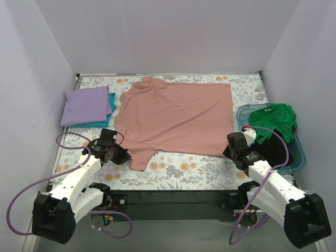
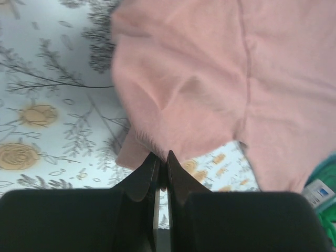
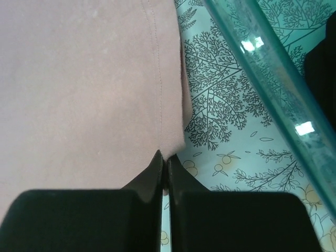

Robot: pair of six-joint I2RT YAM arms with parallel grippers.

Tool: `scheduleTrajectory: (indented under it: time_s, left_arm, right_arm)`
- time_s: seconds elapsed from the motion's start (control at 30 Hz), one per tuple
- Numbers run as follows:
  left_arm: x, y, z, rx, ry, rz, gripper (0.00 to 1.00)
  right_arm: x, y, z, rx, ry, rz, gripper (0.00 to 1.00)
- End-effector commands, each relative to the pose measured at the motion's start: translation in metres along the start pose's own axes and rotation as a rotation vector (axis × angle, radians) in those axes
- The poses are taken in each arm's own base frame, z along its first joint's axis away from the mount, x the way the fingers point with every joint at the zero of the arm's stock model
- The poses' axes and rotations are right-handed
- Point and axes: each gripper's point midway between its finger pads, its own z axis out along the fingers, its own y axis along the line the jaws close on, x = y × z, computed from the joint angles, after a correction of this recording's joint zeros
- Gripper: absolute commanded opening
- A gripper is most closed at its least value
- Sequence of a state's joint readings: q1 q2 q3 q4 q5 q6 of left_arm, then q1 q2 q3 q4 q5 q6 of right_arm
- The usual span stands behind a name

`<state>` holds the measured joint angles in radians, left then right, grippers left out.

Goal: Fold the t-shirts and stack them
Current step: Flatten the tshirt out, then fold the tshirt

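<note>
The pink t-shirt (image 1: 176, 113) lies spread flat on the floral table (image 1: 184, 173). The left gripper (image 2: 163, 157) is closed on the hem of its near sleeve. The right gripper (image 3: 164, 158) is closed at the shirt's near right corner, seemingly pinching the hem, though the cloth between the fingers is hidden.

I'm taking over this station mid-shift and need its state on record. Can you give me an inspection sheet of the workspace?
Surface: floral-print table cover, flat.
Job's things: pink t-shirt spread flat centre; lavender t-shirt folded on teal t-shirt, far left; green t-shirt heaped in tub.
Clutter: nothing seen.
Hands: left hand shut on pink sleeve; right hand shut on pink hem corner.
Cables: purple cables looping at both near corners.
Surroundings: plain white walls.
</note>
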<state>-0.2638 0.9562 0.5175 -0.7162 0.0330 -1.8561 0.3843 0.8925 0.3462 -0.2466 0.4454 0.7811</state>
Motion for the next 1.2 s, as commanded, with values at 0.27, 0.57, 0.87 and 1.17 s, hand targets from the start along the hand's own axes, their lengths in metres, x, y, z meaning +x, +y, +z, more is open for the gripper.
scheduleTrajectory:
  time_s: [0.27,0.57,0.87,1.17]
  left_arm:
    - [-0.018,-0.098,-0.030,0.254,0.011,0.036,0.00]
    - [-0.047,-0.158,-0.033,0.298,-0.043,0.025,0.00]
    - [-0.083,-0.203,-0.008,0.256,-0.087,-0.012,0.00]
    - [-0.125,-0.230,0.024,0.221,-0.146,-0.066,0.00]
  right_arm:
    - [-0.054,0.027,-0.012,0.004,-0.064,-0.072,0.01]
    - [-0.084,0.047,0.000,0.016,-0.046,-0.125,0.01]
    - [-0.112,0.066,0.021,0.010,-0.013,-0.175,0.01]
    - [-0.143,0.076,0.044,-0.011,0.014,-0.192,0.01]
